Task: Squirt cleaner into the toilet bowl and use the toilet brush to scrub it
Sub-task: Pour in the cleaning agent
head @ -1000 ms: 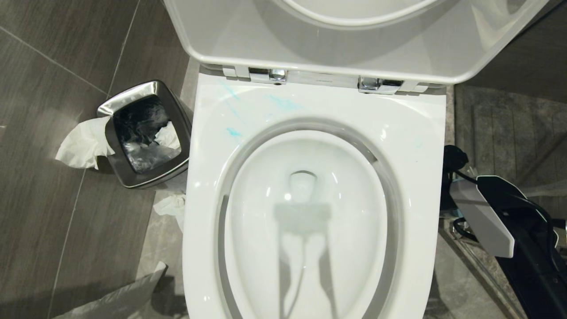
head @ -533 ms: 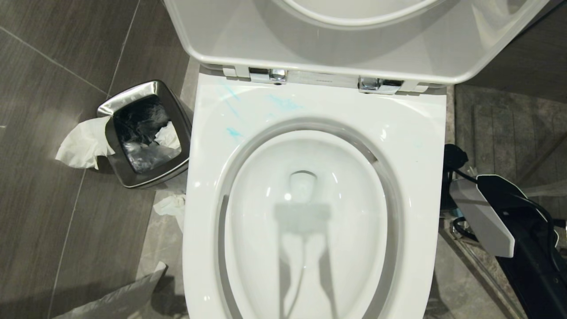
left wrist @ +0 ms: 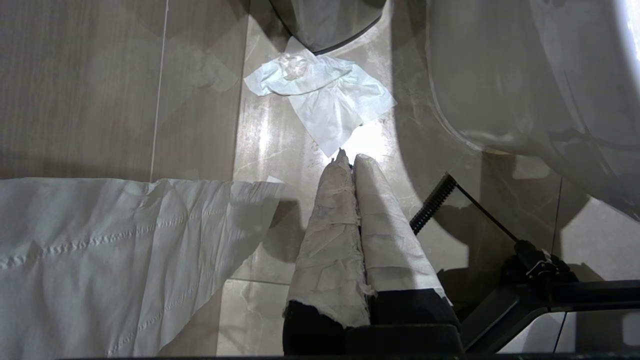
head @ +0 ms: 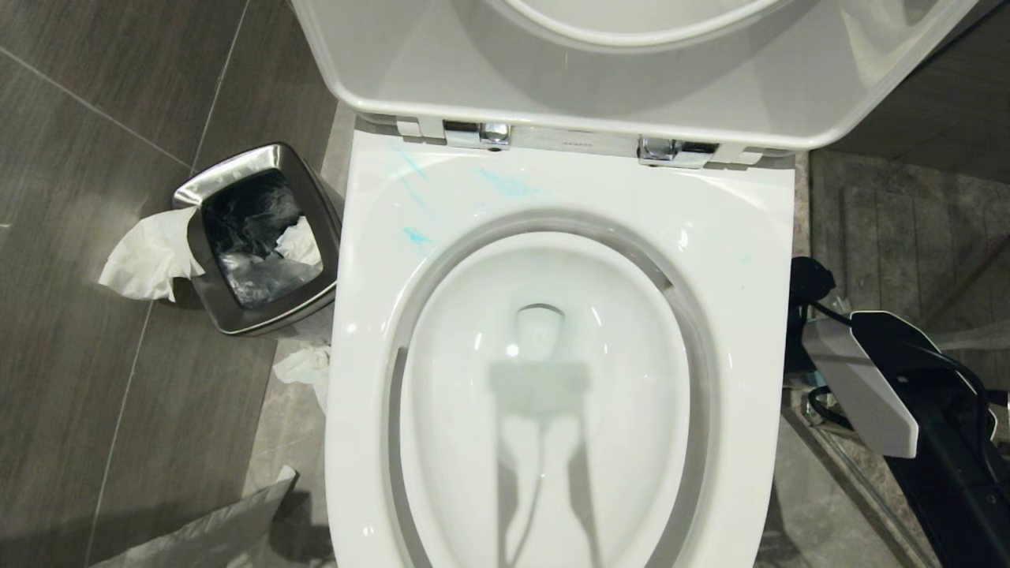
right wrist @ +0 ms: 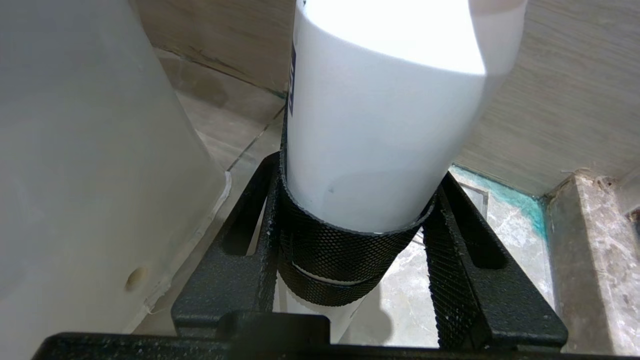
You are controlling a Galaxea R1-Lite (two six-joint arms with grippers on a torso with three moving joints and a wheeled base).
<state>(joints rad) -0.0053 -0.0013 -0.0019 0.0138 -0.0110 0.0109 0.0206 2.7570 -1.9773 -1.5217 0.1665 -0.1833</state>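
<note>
You see turquoise cleaner (head: pixel 505 184) smeared on the toilet bowl (head: pixel 757 237) rim at upper centre, while the right gripper (right wrist: pixel 350 220) clamps a white bottle (right wrist: pixel 380 125), so I judge scrubbing not begun; a black brush shows beside the left gripper (left wrist: pixel 350 167), which is pinched empty.

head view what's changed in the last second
Nothing visibly changed. The toilet bowl, the blue cleaner smears on its rim, the steel bin and the right arm beside the bowl all stayed put.
</note>
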